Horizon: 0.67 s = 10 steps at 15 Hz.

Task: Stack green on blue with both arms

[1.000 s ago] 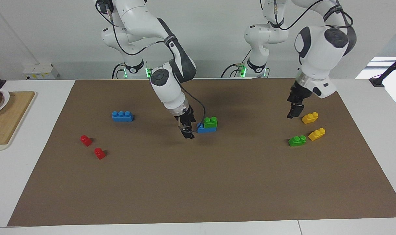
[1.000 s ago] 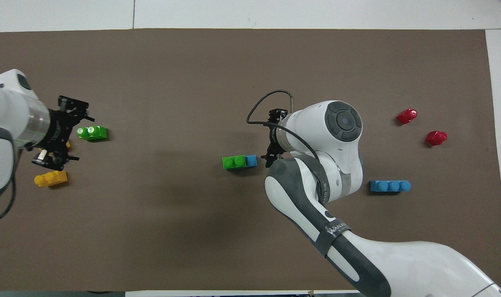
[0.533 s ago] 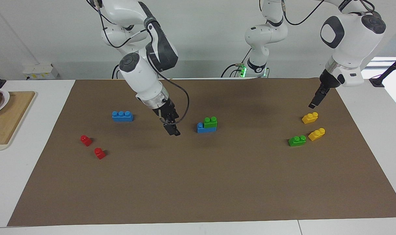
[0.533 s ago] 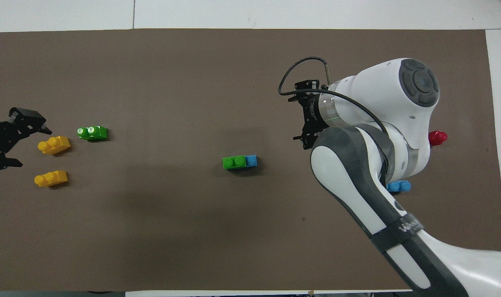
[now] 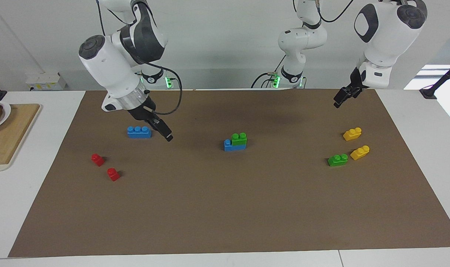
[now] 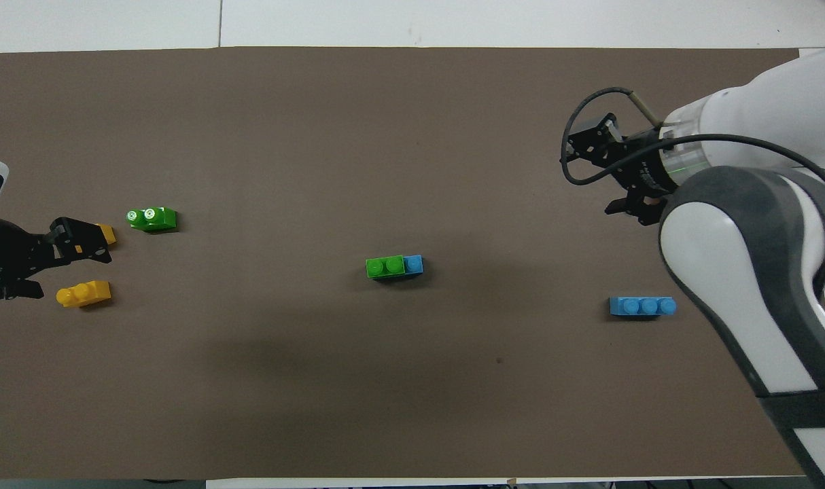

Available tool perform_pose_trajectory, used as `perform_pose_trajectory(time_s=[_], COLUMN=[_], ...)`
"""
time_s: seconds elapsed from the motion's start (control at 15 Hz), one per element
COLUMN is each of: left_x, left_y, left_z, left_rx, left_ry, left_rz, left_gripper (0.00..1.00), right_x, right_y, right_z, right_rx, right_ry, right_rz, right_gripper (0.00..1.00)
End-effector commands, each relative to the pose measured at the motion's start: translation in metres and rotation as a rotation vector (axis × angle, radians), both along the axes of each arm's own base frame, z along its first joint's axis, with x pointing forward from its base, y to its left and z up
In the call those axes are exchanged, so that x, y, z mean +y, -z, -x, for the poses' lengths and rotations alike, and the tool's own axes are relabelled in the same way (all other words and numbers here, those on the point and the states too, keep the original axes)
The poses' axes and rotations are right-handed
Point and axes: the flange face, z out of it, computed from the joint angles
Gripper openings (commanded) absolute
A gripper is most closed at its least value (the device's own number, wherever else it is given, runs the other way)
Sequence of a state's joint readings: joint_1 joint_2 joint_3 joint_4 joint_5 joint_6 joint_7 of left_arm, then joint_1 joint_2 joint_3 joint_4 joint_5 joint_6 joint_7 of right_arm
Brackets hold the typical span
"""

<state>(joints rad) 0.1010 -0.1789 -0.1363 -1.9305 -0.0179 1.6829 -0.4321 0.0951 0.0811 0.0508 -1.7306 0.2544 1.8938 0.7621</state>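
Green brick (image 5: 239, 138) sits stacked on blue brick (image 5: 234, 145) mid-mat, covering two of its studs, one blue stud bare toward the right arm's end. Right gripper (image 5: 165, 131) raised over mat beside the second blue brick (image 5: 139, 132), jaws spread wide, holding nothing. Left gripper (image 5: 342, 97) up in the air over the mat's edge near the yellow bricks (image 5: 352, 134), jaws wide apart, empty. Spare green brick (image 5: 337, 160) beside the other yellow one.

A robotics lab: two white robot arms (image 5: 117, 70) stand bolted at a white table (image 5: 32, 207) covered by a brown mat (image 5: 225, 207), against bare white walls, with toy bricks (image 5: 235, 142) laid out as test pieces (a wooden cutting board (image 5: 10, 133) sits at one end)
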Motion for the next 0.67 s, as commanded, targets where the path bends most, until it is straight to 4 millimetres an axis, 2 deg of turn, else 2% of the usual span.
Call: perform_pose_trajectory(time_s=[0.0,0.13,0.4,0.53,0.6], left_x=[-0.002,0.001,0.003,0.006,0.005], left_y=[-0.005,-0.009,-0.038,-0.055,-0.056], left_z=[0.002,0.004,-0.004,-0.012,-0.018], left_rx=[-0.027,-0.012,0.051,0.053,0.053], left_ry=[0.014,0.056,0.298,0.347,0.351], left_rz=[-0.001,-0.002,0.012,-0.015,-0.013], left_gripper=[1.00,1.00,1.00,1.00,1.00], right_x=[-0.034,-0.050,-0.083,-0.091,-0.091], right_y=[-0.032,-0.049,-0.074,-0.076,-0.075], right_z=[0.019,0.031,0.050,0.056,0.060], right_rx=[-0.038,-0.058,-0.088,-0.063,-0.052], right_ry=[-0.213,-0.338,-0.529,-0.531,-0.534], right_rz=[0.075,0.153,0.219,0.214,0.211], right_gripper=[0.98,0.99,1.00,1.00,1.00])
